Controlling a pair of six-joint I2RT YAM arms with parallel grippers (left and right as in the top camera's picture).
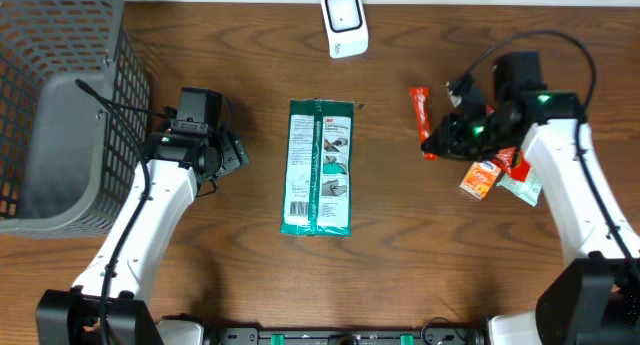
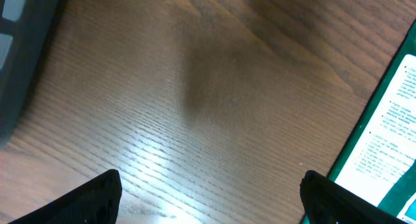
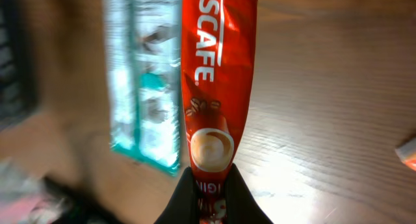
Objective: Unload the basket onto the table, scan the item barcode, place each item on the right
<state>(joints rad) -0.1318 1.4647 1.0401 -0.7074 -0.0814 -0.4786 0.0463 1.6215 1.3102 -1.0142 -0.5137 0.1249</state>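
The right gripper (image 3: 207, 201) is pinching the near end of a red coffee stick (image 3: 218, 87). The stick is on the right side of the table. The green pack (image 1: 320, 167) is to its left and the white scanner (image 1: 343, 23) is at the far edge. The stick is light, thin and bendy. Its shiny skin may slip, so the flat sealed end is the best place to hold. Its barcode may be on the hidden side. The left gripper (image 2: 211, 201) is spread wide over bare wood, holding nothing.
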